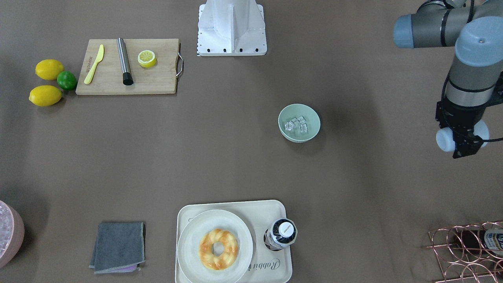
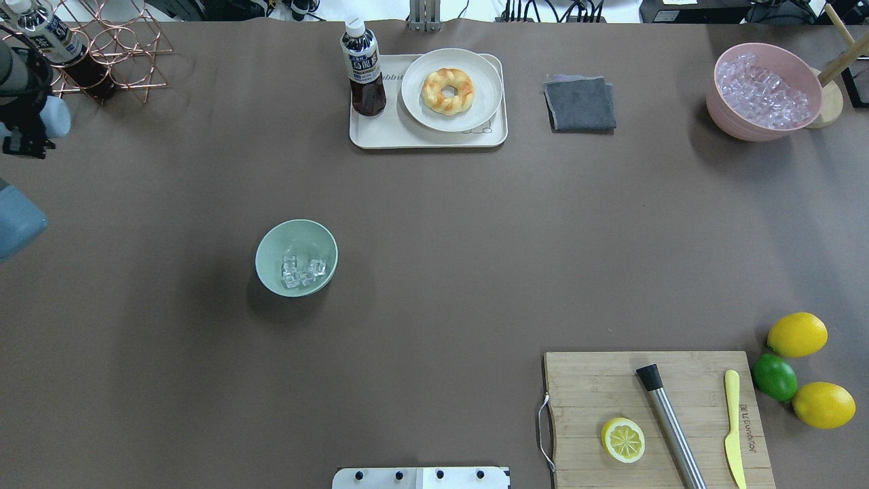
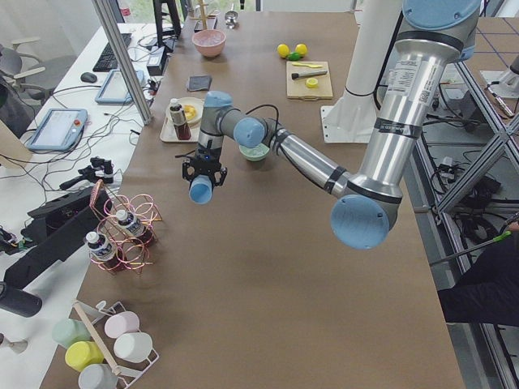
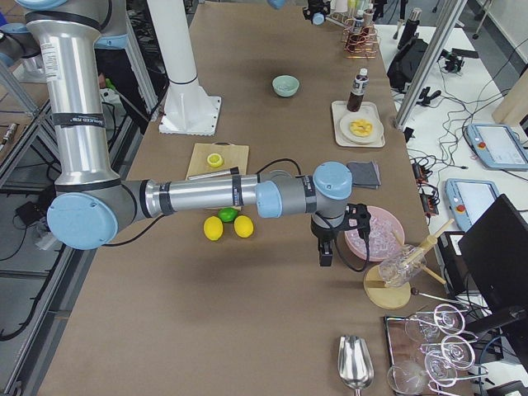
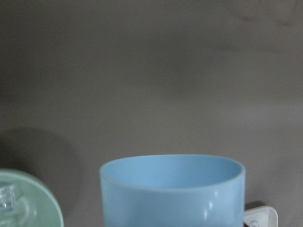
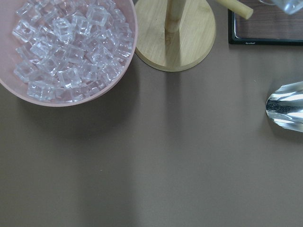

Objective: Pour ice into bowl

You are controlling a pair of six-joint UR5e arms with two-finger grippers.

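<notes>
The pale mint-green bowl [image 1: 299, 122] stands upright on the brown table, also in the overhead view [image 2: 296, 258]. Several clear ice cubes [image 1: 296, 124] lie inside it, seen from above too [image 2: 302, 270]. My left gripper [image 1: 463, 141] is shut on a light blue cup [image 1: 446, 139], held tilted above the table well off to the bowl's side. The cup's rim shows low in the left wrist view [image 5: 173, 189], with the bowl's edge [image 5: 33, 203] at lower left. My right gripper [image 4: 324, 247] hangs beside the pink container; I cannot tell whether it is open.
A pink container [image 2: 764, 92] full of ice sits at the far right, beside a wooden stand [image 6: 175, 38] and a metal scoop [image 6: 286, 104]. A tray [image 2: 428, 139] with donut and bottle, a grey cloth [image 2: 580, 102], a wire rack [image 2: 102, 47] and a cutting board [image 2: 652, 414] lie around.
</notes>
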